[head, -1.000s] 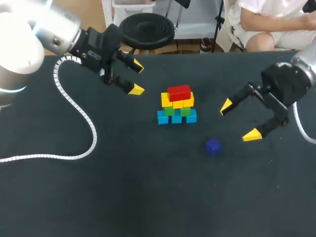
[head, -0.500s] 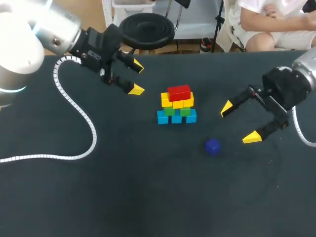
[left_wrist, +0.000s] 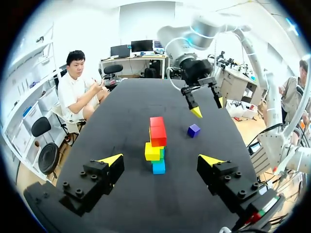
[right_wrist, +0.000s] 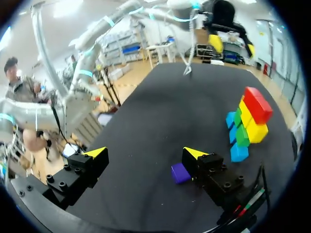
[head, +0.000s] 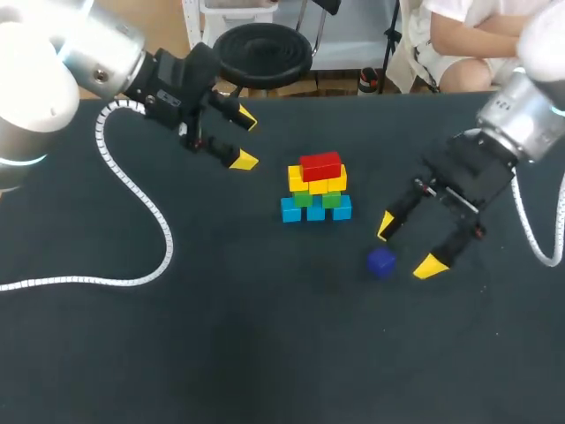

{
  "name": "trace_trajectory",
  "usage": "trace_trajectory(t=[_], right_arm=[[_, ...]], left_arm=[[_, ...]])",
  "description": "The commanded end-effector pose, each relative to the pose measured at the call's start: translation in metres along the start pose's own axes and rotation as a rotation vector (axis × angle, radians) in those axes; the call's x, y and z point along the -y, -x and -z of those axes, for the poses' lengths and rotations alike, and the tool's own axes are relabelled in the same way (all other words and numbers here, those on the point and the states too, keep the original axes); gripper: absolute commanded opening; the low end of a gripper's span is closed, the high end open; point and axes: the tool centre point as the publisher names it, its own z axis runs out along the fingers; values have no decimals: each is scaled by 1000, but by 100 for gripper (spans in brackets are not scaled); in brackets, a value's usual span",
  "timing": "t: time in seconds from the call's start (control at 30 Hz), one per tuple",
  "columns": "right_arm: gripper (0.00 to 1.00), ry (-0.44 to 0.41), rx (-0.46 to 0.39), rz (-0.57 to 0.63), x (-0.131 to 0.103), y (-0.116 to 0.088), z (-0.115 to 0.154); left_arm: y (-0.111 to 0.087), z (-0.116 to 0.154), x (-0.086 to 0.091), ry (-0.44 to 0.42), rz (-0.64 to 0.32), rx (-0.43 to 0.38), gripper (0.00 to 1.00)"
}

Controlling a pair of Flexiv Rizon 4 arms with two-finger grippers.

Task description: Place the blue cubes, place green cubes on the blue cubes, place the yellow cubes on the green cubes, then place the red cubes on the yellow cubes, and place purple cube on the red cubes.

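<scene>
Beside one purple cube (head: 380,262), right gripper (head: 408,246) gapes wide, left gripper (head: 244,140) likewise

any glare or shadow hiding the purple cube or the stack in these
Head view: glare on the left arm's silver link, none on the purple cube or stack. Left wrist view: both evenly lit, no heavy shadow. Right wrist view: cube lit plainly beside the jaws.

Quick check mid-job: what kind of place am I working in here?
Probably a robot manipulation test bench: a dark table, left gripper and right gripper over it, and a stack of coloured cubes beside a loose purple cube.
</scene>
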Motion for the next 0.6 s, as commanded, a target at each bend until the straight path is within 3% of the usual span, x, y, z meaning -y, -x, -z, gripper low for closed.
trace_trajectory(t=[0.03, 0.3, 0.6], right_arm=[[100, -18, -52, 47, 1, -3, -8], [100, -17, -59, 79, 21, -13, -12], [100, -15, -33, 64, 26, -29, -20]], left_arm=[[-1, 0, 0, 1, -2, 2, 100], [-1, 0, 0, 1, -2, 2, 100], [-1, 0, 0, 1, -2, 2, 100]])
